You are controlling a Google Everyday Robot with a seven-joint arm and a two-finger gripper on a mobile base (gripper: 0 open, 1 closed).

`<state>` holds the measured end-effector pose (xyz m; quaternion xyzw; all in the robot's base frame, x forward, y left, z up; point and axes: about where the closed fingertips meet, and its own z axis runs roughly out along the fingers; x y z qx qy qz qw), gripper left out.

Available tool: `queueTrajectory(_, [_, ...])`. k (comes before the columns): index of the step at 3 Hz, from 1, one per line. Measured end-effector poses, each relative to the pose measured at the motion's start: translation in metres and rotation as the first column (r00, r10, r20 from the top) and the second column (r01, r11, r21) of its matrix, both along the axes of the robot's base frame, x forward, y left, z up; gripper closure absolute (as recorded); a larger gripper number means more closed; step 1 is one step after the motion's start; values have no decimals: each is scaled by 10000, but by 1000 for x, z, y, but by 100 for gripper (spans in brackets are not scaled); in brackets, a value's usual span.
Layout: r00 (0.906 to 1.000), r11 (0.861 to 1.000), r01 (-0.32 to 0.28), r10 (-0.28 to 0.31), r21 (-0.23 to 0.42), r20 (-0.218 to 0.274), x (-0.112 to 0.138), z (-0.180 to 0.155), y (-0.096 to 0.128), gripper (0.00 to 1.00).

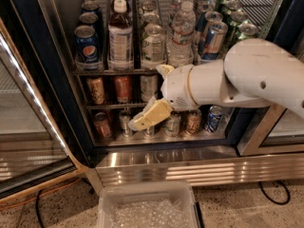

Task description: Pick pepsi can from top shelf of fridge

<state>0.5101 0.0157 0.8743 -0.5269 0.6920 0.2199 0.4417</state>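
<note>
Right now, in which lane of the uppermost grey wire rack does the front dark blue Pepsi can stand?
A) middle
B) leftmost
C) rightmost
B: the dark blue Pepsi can stands leftmost on the grey wire rack; the cream gripper hangs lower, before the small cans.

clear plastic bin (142, 186) 6 o'clock | water bottles (183, 32) 12 | green cans (237, 18) 1 | small cans (97, 89) 9 of centre, behind hand (137, 123) | black cable (273, 194) 4
</note>
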Motion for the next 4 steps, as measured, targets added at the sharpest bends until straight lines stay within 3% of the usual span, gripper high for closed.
queueTrajectory(1, [9962,9937,143,-237,1111,841,11,13,21,0])
queueTrajectory(2, [9957,9927,213,-317,1185,866,10,17,26,0])
queueTrajectory(3, [9950,9905,104,-238,1374,966,-13,30,53,0])
queueTrajectory(4, [9887,9836,332,-582,1771,1382,-34,53,111,0])
